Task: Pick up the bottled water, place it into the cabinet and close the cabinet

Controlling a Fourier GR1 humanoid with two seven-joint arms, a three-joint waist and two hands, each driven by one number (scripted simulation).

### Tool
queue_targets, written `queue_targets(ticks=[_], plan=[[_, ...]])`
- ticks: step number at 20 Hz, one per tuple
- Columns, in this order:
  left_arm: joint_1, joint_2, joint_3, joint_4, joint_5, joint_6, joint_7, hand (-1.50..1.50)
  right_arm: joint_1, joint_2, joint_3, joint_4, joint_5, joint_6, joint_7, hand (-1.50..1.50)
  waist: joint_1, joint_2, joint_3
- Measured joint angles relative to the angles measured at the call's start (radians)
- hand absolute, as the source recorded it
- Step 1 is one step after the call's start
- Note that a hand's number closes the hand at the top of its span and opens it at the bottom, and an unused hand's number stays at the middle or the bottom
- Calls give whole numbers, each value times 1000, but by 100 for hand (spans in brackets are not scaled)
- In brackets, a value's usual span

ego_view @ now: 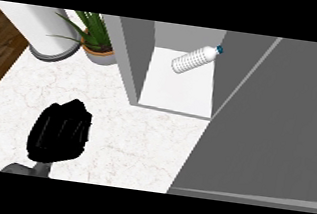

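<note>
Bottle (195,60) lies tilted inside cabinet (179,89), door (277,130) open. Left hand (60,131) over surface (127,140), fingers relaxed, empty. Risk: bottle rolls out, blocks door swing.

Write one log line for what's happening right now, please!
bottle: lying tilted inside cabinet | cabinet door: open | left hand: over the counter, holding nothing | right hand: out of sight

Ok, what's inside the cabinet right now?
The bottled water lies tilted on the cabinet floor near the back, nothing else showing. The open door stands to the right of the interior.
</note>
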Motion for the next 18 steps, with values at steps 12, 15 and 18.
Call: queue_targets(ticks=[12, 15, 18], plan=[[394, 187, 147, -388, 135, -83, 28, 150, -389, 374, -25, 129, 78, -17, 323, 150, -27, 12, 0], [464, 211, 198, -427, 170, -121, 20, 150, -495, 453, -111, 231, 46, -16, 343, 150, -30, 16, 0], [516, 229, 246, -433, 207, -177, 12, 150, -578, 492, -216, 327, -15, 7, 337, 150, -34, 19, 1]])
